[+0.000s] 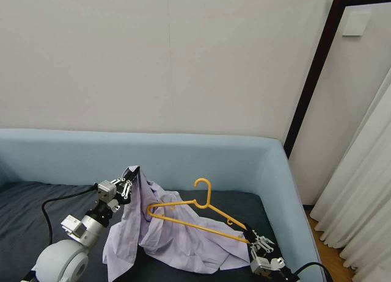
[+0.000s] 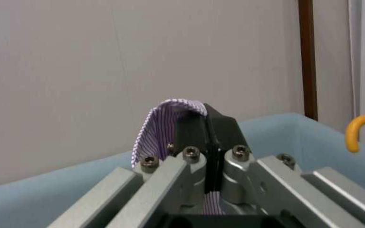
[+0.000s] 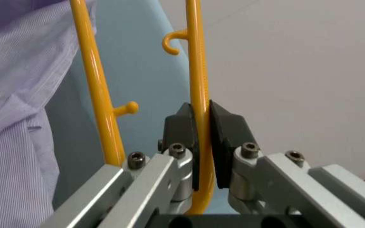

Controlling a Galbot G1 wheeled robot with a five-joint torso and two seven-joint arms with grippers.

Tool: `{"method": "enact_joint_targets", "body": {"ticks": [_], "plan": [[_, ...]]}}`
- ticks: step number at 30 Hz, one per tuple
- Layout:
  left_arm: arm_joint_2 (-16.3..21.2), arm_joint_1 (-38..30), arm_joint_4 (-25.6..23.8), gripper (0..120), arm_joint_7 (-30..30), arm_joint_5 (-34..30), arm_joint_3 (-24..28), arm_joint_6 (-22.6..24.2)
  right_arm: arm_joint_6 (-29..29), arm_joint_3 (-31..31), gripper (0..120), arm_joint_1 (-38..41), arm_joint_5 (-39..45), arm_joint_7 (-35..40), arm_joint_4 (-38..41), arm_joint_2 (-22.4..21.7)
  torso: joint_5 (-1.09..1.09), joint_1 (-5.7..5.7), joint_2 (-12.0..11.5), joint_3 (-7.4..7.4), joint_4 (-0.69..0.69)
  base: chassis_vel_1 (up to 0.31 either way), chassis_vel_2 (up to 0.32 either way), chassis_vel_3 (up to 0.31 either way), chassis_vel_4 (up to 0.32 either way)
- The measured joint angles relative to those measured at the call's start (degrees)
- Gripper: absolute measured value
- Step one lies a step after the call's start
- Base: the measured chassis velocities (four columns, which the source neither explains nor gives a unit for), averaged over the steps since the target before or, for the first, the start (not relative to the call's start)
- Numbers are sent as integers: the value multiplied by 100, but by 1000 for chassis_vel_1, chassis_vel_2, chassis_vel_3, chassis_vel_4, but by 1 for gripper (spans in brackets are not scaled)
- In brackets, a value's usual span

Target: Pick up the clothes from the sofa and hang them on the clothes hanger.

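My left gripper (image 1: 130, 184) pinched the lilac striped cotton shirt (image 1: 171, 242) above the pale-blue sofa (image 1: 183, 157), right gripper (image 1: 255, 238) clamped the yellow plastic hanger (image 1: 195, 225) by its end; I judged that thin fold could slip.

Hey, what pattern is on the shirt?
The shirt has fine purple and white stripes, clearest in the left wrist view.

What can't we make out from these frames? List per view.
Head view: collar and sleeves of the shirt, lost in its folds; whether the hanger rests on it.
Left wrist view: how much shirt the left gripper pinches; the gripper covers it.
Right wrist view: the hanger's far end past the right gripper, cut by the frame edge.
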Motion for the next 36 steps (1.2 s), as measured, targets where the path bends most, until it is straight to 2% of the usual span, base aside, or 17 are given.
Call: {"method": "enact_joint_targets", "body": {"ticks": [7,13,20,28,36], "plan": [[-240,151,-105,0,76,301,174,-159,-166,-142,5,234,100,-16,23,-16,0,0,0,0,0,0,0,0,0],[-366,443,-385,0,147,701,354,-337,-390,-309,5,648,445,-72,149,-256,-1,0,0,0,1,0,0,0,0],[-638,735,-601,0,465,1077,538,-641,-672,-646,5,1053,1257,-113,345,-458,0,0,0,1,0,0,0,0,0],[-838,817,-481,0,1112,1127,679,-904,-1159,-1103,5,1342,1322,-251,218,-402,-1,0,0,0,0,0,0,0,0],[-1034,831,-423,0,1473,1139,746,-1028,-1170,-1449,5,1680,1051,-296,-301,-117,0,1,0,1,0,0,0,0,0]]}}
